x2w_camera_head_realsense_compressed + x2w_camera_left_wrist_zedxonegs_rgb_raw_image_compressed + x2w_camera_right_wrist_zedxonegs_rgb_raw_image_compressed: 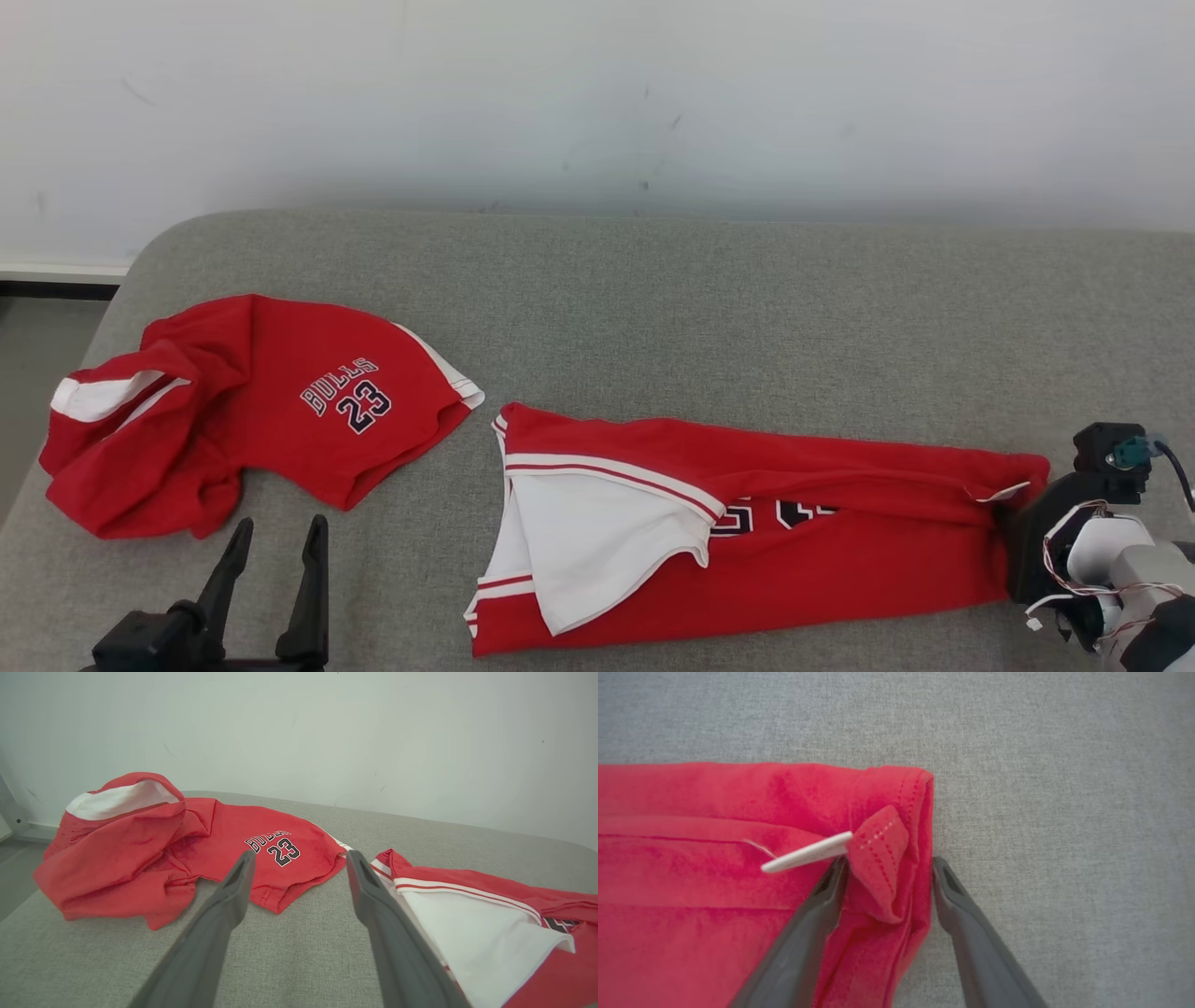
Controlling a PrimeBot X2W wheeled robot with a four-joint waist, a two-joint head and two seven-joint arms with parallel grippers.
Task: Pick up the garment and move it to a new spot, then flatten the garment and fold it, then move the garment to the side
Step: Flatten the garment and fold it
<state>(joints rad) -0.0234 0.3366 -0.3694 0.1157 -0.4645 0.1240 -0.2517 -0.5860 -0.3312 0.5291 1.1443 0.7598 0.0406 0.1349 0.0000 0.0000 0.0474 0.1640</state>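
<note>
A grey padded cushion (700, 308) stretches wide in front of a plain white wall (597, 93), with a strip of floor (37, 355) showing past its left end.

2 red pieces of clothing lie on it. At the left is a crumpled pair of red shorts (280, 401) with white trim. Dark, white-edged lettering (347, 396) on them reads "BULLS" above "23". The shorts lie just beside the left end of the other piece, with a narrow gap of grey between them.

The garment (840, 523) lies across the middle and right of the cushion, near the front edge, folded into a long red band. A white flap edged with red and white stripes is turned over its left part. This flap and a fold in the red cloth cover most of a dark printed number (775, 513), so it cannot be read.

The left fingers (308, 579) rest at the near left with a wide gap between them, holding nothing. They point toward the shorts.

The right fingers (803, 933) are at the garment's far right corner. They are apart and not clamped. 1 finger lies over the red cloth, the other touches the grey cushion just beside the hem, and a small turned-up fold of stitched hem sits between them. A thin white tag (808, 855) sticks out of the cloth there; no writing shows on it.
</note>
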